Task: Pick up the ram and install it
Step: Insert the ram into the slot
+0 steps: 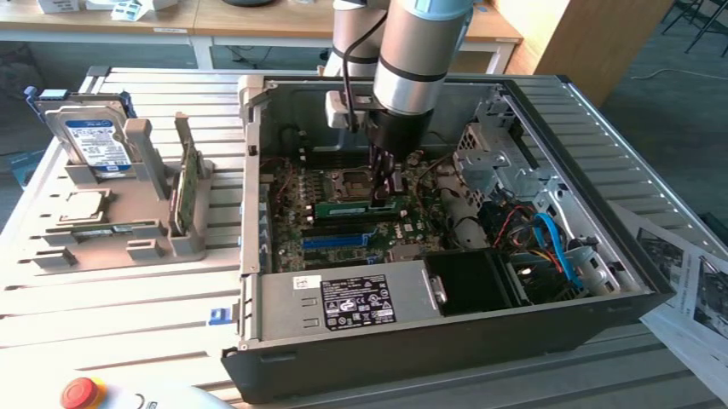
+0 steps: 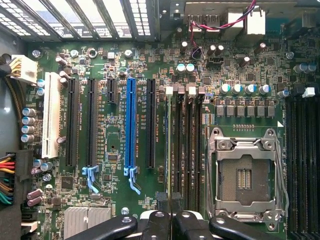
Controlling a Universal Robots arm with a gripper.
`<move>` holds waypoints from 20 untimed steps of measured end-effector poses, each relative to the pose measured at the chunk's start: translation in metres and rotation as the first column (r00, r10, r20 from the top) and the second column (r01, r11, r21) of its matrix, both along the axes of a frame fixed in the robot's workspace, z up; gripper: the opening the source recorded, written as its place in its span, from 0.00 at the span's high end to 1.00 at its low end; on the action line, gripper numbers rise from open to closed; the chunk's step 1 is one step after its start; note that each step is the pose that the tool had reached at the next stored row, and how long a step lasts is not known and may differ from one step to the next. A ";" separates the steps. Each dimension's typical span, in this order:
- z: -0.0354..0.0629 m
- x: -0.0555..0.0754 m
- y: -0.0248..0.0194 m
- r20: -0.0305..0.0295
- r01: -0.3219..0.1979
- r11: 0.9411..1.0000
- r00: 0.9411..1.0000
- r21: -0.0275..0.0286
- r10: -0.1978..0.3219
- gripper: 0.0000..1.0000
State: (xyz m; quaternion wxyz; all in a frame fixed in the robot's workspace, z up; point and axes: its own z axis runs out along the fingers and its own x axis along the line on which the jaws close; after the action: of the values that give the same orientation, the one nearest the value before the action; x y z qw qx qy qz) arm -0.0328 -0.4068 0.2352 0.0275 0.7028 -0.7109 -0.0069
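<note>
- The gripper [image 1: 390, 191] reaches down inside the open computer case [image 1: 252, 213], its jaws narrowed onto the ram [image 1: 353, 207]; the green stick stands on its long edge over the motherboard [image 1: 290, 223], at the memory slots; whether it is fully seated cannot be told.
- Room is tight: the drive cage [image 1: 495, 158] rises on the exterior view's right of the arm; the power supply [image 1: 353, 302] closes off the near side; the case wall runs along the exterior view's left; overhead the case is open.
- Outside that wall, a grey holder [image 1: 142, 230] carries a hard drive [image 1: 97, 141], a CPU chip [image 1: 82, 207] and another upright green board [image 1: 183, 183], all well apart from the arm.
- The wrist view looks straight down past the gripper [image 2: 170, 200]; its two tips sit close together, with the ram [image 2: 169, 145] edge-on as a thin pale line between them, parallel to the slots; the CPU socket [image 2: 247, 177] lies on one side and the blue expansion slot [image 2: 131, 125] on the other.
</note>
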 end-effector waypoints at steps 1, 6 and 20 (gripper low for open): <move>-0.0001 0.000 0.0000 0.000 0.000 1.000 1.000 0.000 0.000 0.88; -0.0013 0.000 0.0003 0.000 0.000 1.000 1.000 0.000 0.000 0.88; -0.0039 -0.001 0.0004 0.000 0.000 1.000 1.000 0.000 0.000 0.88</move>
State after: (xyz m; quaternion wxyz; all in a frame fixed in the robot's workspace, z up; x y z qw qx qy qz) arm -0.0333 -0.4064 0.2312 0.0275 0.7027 -0.7109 -0.0069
